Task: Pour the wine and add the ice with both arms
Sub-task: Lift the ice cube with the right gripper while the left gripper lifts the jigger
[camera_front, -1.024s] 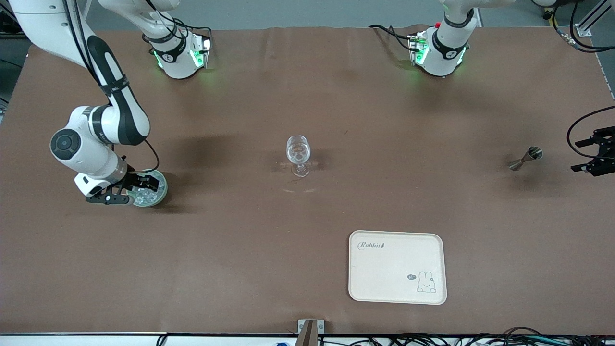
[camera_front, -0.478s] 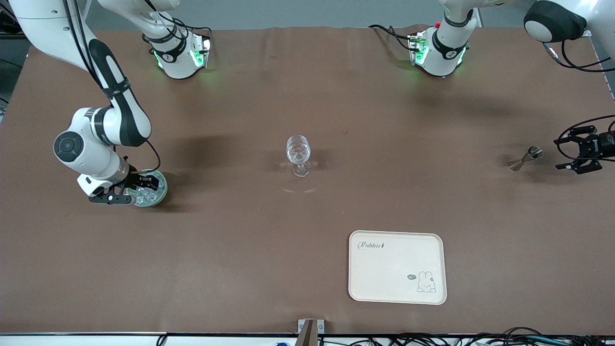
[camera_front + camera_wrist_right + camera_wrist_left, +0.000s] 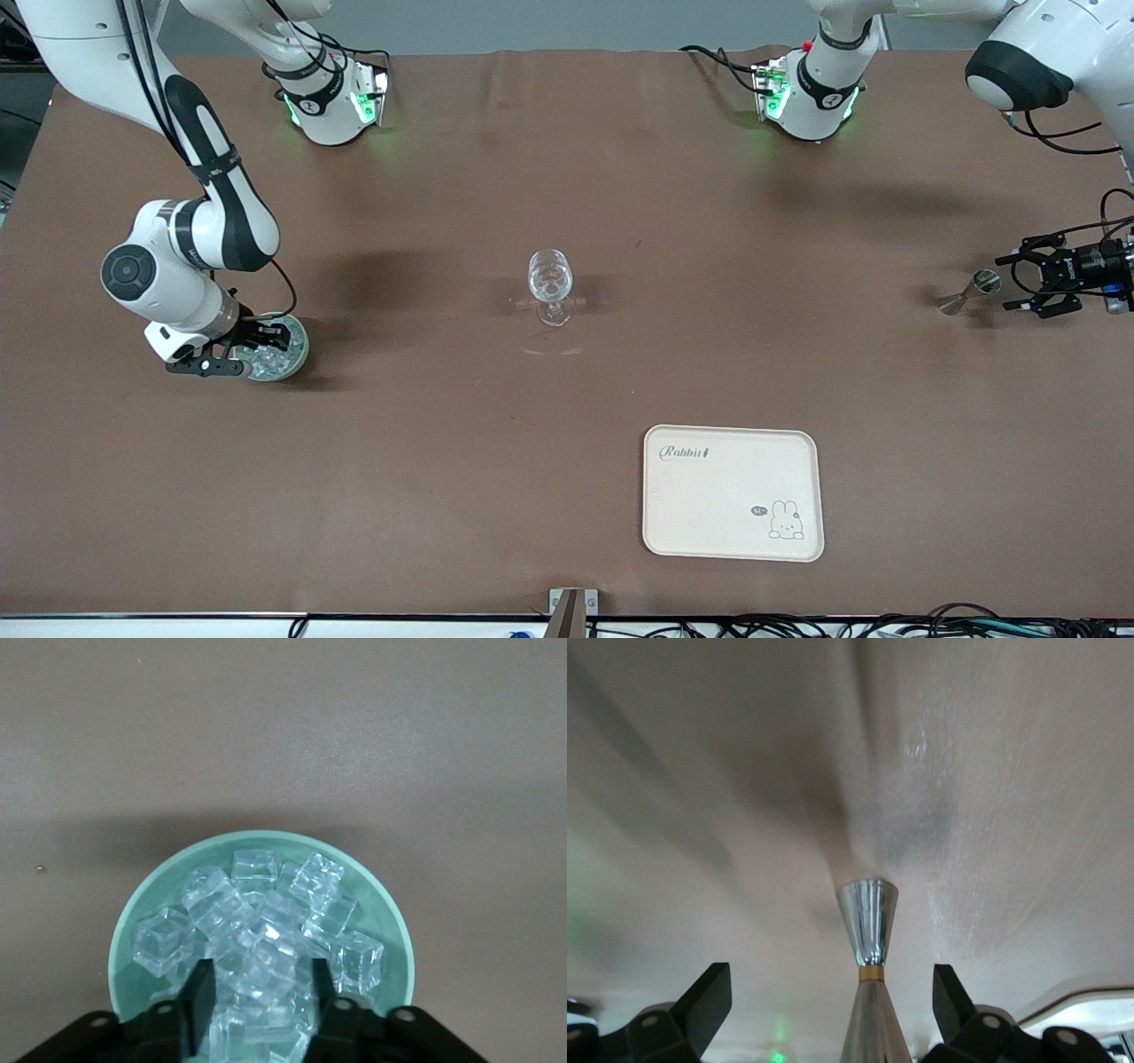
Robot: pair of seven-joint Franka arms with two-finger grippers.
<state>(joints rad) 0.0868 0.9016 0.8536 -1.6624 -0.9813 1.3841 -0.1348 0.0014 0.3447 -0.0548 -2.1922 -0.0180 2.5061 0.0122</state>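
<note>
A heap of ice point(image 3: 266, 930) fills the green bowl point(image 3: 124, 939) near the right arm's end of the table. My right gripper point(image 3: 261, 994) is down in the bowl point(image 3: 297, 341), its fingers still closing over several cubes point(image 3: 266, 970). A steel jigger point(image 3: 970, 292) stands upright near the left arm's end. My left gripper point(image 3: 1010, 283) is low beside it and open. In the left wrist view the jigger point(image 3: 866, 921) reaches in between the fingers of my left gripper point(image 3: 830, 1010) without touching them. The clear stemmed glass point(image 3: 550, 283) stands mid-table. No wine is in view.
A cream tray point(image 3: 733, 532) with a rabbit print lies nearer the front camera than the glass. Both arms' bases point(image 3: 328, 106) point(image 3: 811, 97) stand along the table's back edge. Brown cloth covers the table.
My left gripper has come in from the table's end and lowered, so its open fingers now flank the jigger. My right gripper's fingers have narrowed over several cubes in the bowl.
</note>
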